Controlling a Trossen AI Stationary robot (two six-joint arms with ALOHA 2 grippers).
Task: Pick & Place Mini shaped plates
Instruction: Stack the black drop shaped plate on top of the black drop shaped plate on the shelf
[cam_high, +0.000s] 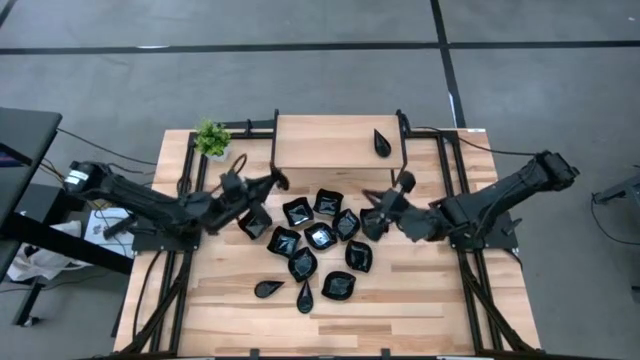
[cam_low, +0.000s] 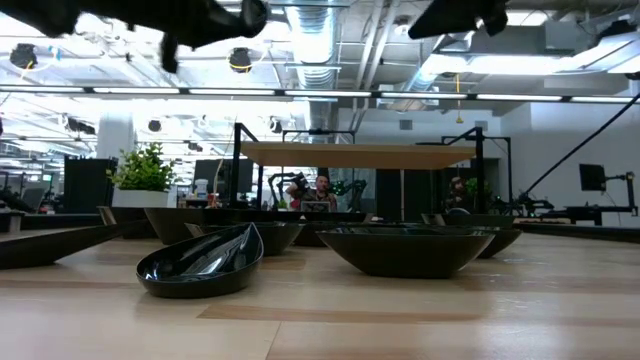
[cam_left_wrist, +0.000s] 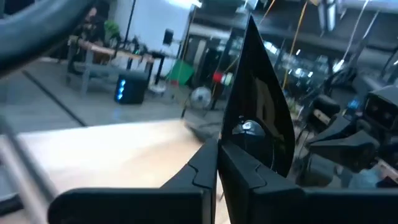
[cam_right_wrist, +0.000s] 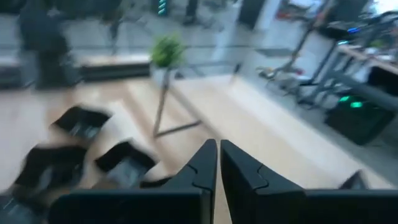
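Note:
Several glossy black mini plates (cam_high: 320, 235) lie clustered on the wooden table, resting on their bases; the low view shows the nearest of these plates (cam_low: 200, 262) close up. One teardrop plate (cam_high: 382, 142) lies on the raised shelf. My left gripper (cam_high: 275, 182) hangs near the shelf's left post, shut on a pointed black plate (cam_left_wrist: 261, 106). My right gripper (cam_high: 385, 205) hovers above the cluster's right side, its fingers (cam_right_wrist: 217, 155) shut with nothing between them. My left gripper pinches the pointed plate by its rim (cam_left_wrist: 233, 140) between the two fingers. The plate is lifted clear of the table and stands on edge, its pointed tip (cam_left_wrist: 252, 25) facing away from the fingers.
A raised wooden shelf (cam_high: 335, 125) on black posts stands at the table's far side. A small green potted plant (cam_high: 211, 138) sits at the far left corner. Two teardrop plates (cam_high: 268, 289) lie apart toward the near edge, with bare wood around them.

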